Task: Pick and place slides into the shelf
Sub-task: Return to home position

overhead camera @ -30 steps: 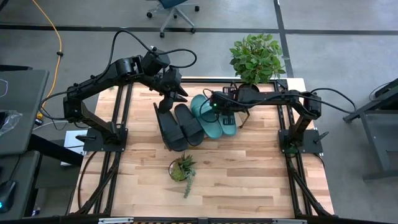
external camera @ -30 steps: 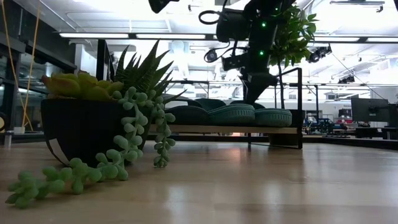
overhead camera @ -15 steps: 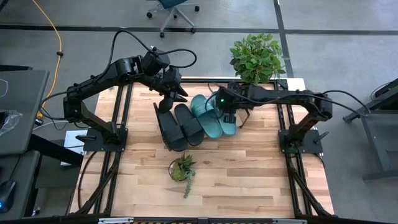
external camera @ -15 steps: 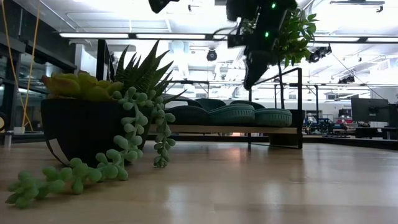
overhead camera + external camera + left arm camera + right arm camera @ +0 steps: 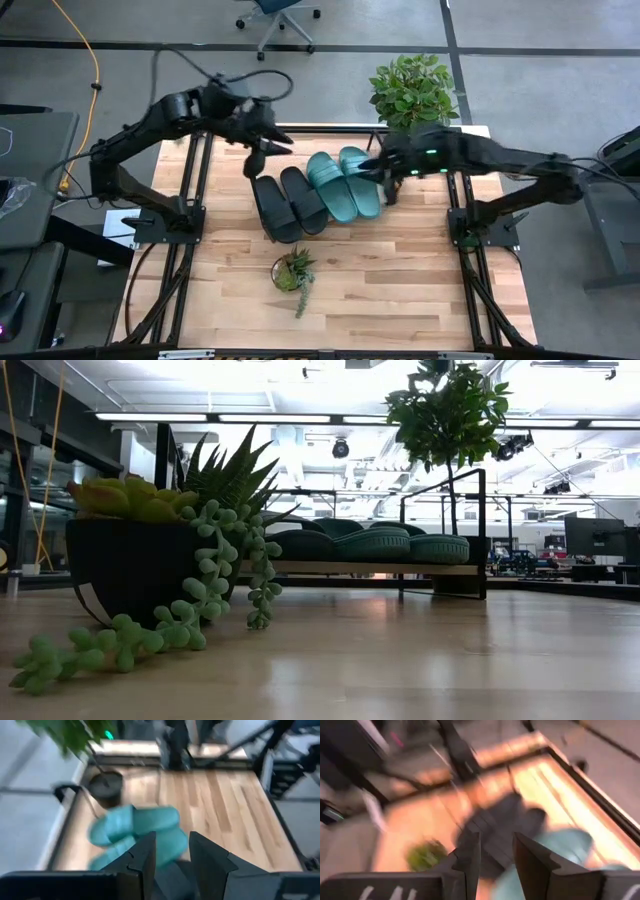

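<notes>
All four slides are lying side by side on the shelf, which is standing toward the far side of the table. The two black slides are taking the left end and the two teal slides the right, each close against its neighbour. The row is fanning a little, so the black ones are reaching nearer the front. In the low view the slides are showing as a row of rounded humps resting on the board between its black end frames.

The left gripper is hanging over the far left end of the row, just beyond the black slides and pointing at a slant out to the right. Its fingers are standing a modest gap apart with nothing between them. The right gripper is hanging just beside the outer teal slide at the right end of the row, with its arm stretching in from the table's right side. Its fingers are also parted narrowly and carrying nothing. Height is hard to judge from above, but neither gripper seems to be touching a slide.

A leafy plant is standing at the far edge behind the shelf's right end. A succulent is sitting near the front middle of the table, well apart from the slides.
</notes>
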`<state>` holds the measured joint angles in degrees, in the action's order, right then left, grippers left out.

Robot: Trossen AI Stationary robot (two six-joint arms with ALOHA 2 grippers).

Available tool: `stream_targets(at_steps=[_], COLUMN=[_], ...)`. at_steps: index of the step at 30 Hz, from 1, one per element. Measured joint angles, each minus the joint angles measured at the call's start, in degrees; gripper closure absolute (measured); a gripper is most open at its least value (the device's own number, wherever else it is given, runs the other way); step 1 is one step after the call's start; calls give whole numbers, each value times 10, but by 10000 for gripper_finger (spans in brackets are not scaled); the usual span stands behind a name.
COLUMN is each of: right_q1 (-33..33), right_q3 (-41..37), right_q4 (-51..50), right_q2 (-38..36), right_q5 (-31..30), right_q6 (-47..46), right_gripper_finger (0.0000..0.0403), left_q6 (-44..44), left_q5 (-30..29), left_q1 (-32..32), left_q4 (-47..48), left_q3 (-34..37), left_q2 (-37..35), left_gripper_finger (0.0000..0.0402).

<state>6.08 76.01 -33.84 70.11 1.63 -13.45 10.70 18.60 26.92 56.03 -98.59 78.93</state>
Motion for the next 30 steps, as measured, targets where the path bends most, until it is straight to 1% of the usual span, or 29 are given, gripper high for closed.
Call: stream_targets(at_steps=[3, 7, 9, 11, 15, 18, 20, 22, 23, 24, 28, 30], right_q1=[-10, -14, -14, -14, -14, -13, -14, -14, -14, -13, -13, -13], right_q3=[0, 0, 0, 0, 0, 0, 1, -14, -37, -69, -224, -293], right_q4=[47, 89, 99, 115, 127, 125, 100, 94, 103, 113, 255, 327], right_q2=[-51, -113, -144, -176, -247, -303, -335, -356, -368, -379, -427, -452], right_q5=[23, 53, 77, 89, 85, 64, 43, 31, 27, 22, 19, 26], right_q6=[-36, -72, -71, -61, -31, -8, 3, 0, -4, -7, -58, -92], right_gripper_finger=[297, 297, 297, 297, 297, 297, 297, 299, 301, 303, 316, 321], left_q6=[0, 3, 20, 36, 55, 56, 58, 47, 37, 29, 11, 5], left_q5=[-40, -151, -210, -255, -301, -355, -395, -416, -428, -438, -446, -437], left_q1=[-14, -54, -86, -121, -178, -209, -230, -249, -258, -265, -284, -289], left_q4=[-19, -61, -82, -102, -110, -111, -98, -85, -86, -107, -236, -315], left_q3=[0, 0, 0, 0, 0, 0, 9, 48, 79, 115, 281, 358], left_q2=[-35, -91, -119, -144, -197, -244, -270, -294, -303, -311, -369, -402], left_gripper_finger=[296, 296, 296, 296, 296, 296, 296, 296, 296, 296, 296, 296])
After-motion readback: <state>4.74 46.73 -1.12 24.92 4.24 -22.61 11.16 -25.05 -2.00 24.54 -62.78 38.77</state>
